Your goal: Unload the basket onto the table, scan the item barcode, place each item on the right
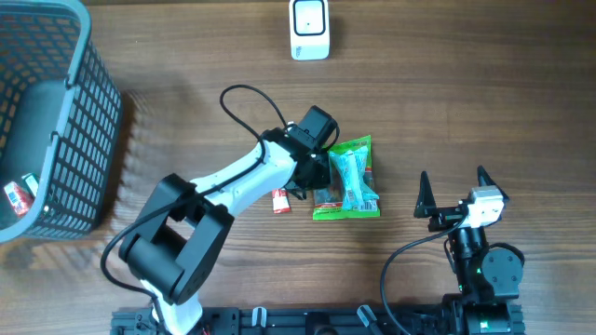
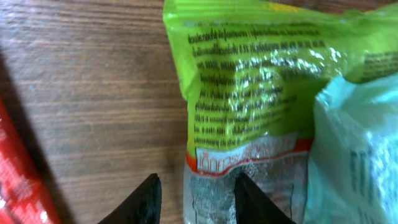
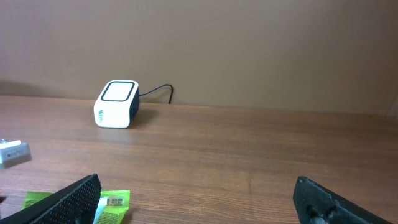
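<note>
The green packet (image 1: 354, 146) lies flat near the middle of the bench (image 1: 466, 84), with a pale blue packet (image 1: 357, 181) lying on top of it. My left gripper (image 2: 198, 200) is low at the green packet's left edge. Its jaws are parted with that edge between them, and they clamp nothing. A small red packet (image 1: 281, 202) lies just left of that gripper. The scanner (image 1: 309, 28) stands at the far edge of the bench, well apart from the packets. My right gripper (image 1: 454, 181) is off to the right, jaws spread wide and empty. A grey basket (image 1: 65, 112) sits at the far left.
</note>
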